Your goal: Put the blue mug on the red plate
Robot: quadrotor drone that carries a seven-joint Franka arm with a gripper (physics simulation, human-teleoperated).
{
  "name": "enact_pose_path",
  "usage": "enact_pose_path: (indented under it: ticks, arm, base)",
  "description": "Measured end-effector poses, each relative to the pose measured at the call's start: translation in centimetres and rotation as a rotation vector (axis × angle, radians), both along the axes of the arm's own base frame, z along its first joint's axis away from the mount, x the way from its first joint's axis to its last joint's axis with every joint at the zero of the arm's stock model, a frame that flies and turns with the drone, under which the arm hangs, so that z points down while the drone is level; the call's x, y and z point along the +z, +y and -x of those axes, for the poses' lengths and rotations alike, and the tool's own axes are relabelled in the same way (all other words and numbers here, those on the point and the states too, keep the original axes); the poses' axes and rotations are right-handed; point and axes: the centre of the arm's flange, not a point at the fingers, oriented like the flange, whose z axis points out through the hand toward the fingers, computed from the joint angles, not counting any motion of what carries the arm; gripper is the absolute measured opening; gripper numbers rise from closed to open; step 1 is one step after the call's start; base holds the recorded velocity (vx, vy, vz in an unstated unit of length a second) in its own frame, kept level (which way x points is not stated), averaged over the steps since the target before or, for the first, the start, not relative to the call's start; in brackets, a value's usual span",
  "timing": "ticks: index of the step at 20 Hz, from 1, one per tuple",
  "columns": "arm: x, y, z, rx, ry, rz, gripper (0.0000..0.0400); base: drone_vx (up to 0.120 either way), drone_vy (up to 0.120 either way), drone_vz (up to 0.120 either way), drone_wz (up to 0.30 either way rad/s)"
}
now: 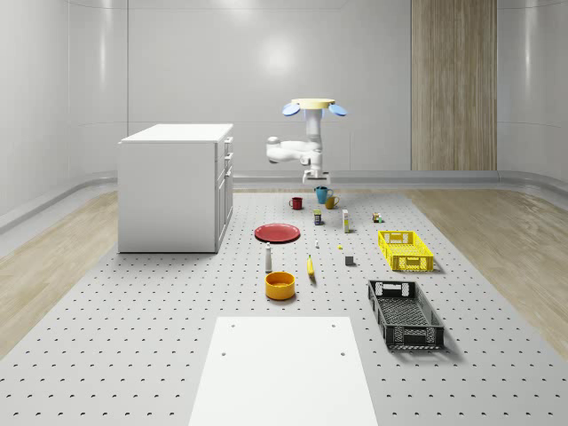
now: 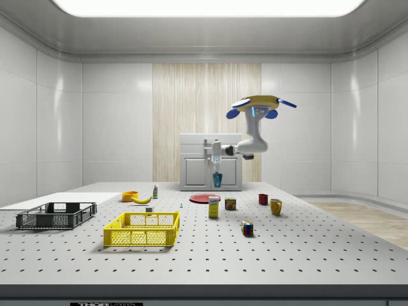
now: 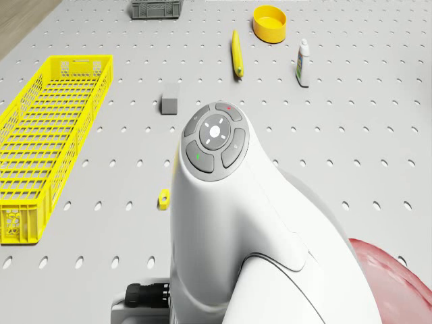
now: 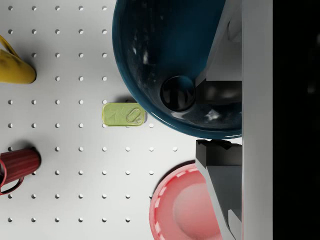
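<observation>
The blue mug is held aloft, the jaws of the gripper closed on its rim, near the centre of the side view, with the drone hovering above the pegboard table. Rigid, glossy ceramic is judged slippery; the red plate lies lower in the whole-scene view.

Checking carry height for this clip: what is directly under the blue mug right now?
The blue mug hangs in the pincer above the bare pegboard table, short of the red plate. From the wrist, the mug covers the spot straight beneath it.
</observation>
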Motion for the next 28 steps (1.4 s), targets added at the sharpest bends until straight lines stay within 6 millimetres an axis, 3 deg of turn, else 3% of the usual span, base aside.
enact_pose_path:
  ticks: [15,19,28]
  arm:
    - [0.00,0.00,0.00,0.000,0.000,0.000,0.0100]
    - [0.00,0.00,0.00,0.000,0.000,0.000,0.0100]
    - [0.00,0.00,0.00,0.000,0.000,0.000,0.0100]
  base:
    - [0.120,-0.120,0.000,0.000]
    - [0.000,-0.120,-0.020,0.000]
    - [0.000,-0.120,-0.116,0.000]
